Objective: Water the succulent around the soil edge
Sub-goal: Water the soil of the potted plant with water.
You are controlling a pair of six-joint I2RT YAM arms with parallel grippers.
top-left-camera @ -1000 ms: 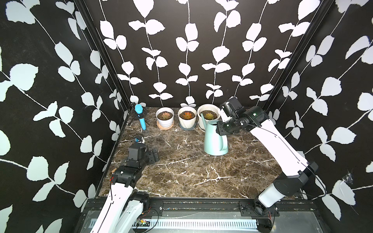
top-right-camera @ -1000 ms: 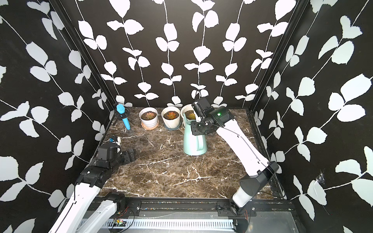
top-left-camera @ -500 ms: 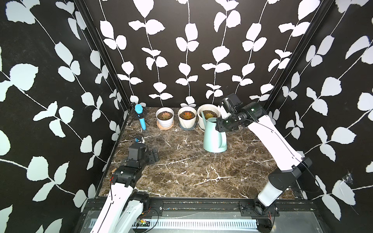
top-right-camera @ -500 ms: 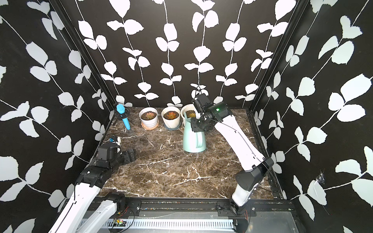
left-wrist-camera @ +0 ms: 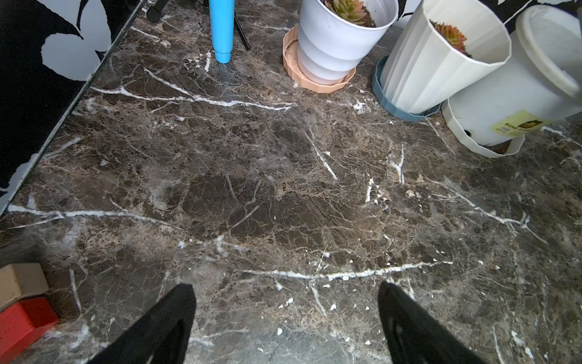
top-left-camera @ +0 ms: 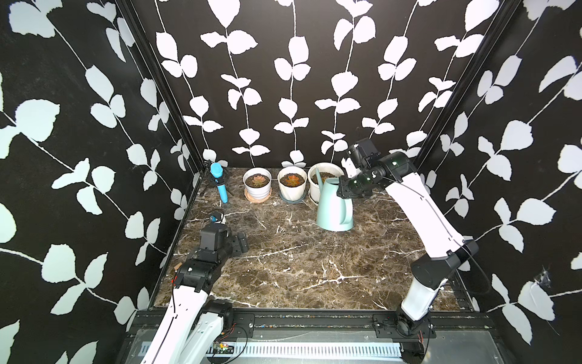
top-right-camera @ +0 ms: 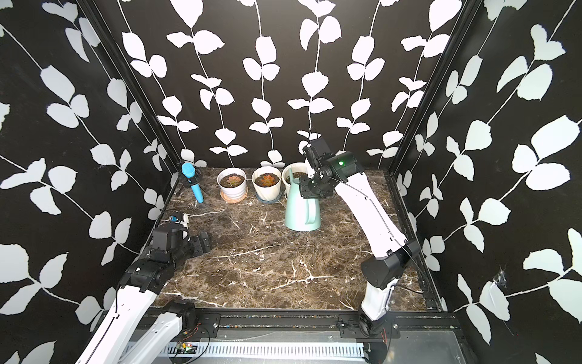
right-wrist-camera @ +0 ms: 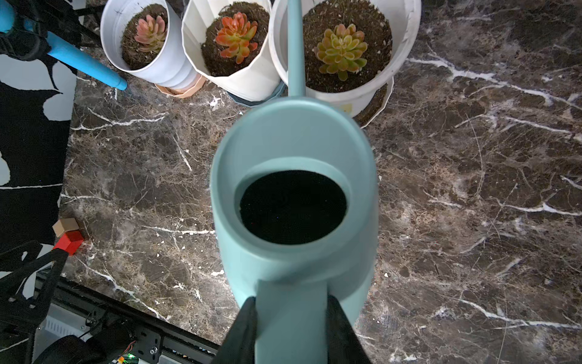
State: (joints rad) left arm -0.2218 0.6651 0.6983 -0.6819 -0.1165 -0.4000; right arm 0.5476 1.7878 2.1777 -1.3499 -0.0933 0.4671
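A mint-green watering can (top-left-camera: 333, 205) (top-right-camera: 302, 208) stands upright in front of the pots at the back; whether its base touches the table I cannot tell. My right gripper (top-left-camera: 345, 189) (right-wrist-camera: 291, 302) is shut on its handle. The spout (right-wrist-camera: 294, 47) reaches over the near rim of the big white pot (right-wrist-camera: 406, 37), beside a yellow-green succulent (right-wrist-camera: 341, 52) in dark soil. Two smaller pots hold an orange succulent (right-wrist-camera: 236, 36) and a pink succulent (right-wrist-camera: 150, 33). My left gripper (top-left-camera: 241, 242) (left-wrist-camera: 285, 293) is open and empty, low over the table at the front left.
A blue microphone-shaped object (top-left-camera: 219, 182) on a small black stand sits at the back left. A red block (left-wrist-camera: 25, 318) and a tan block (left-wrist-camera: 19, 280) lie by the left wall. Black leaf-patterned walls close in on three sides.
My right arm has carried the watering can toward the back, nearer the big white pot. The left arm has not moved.
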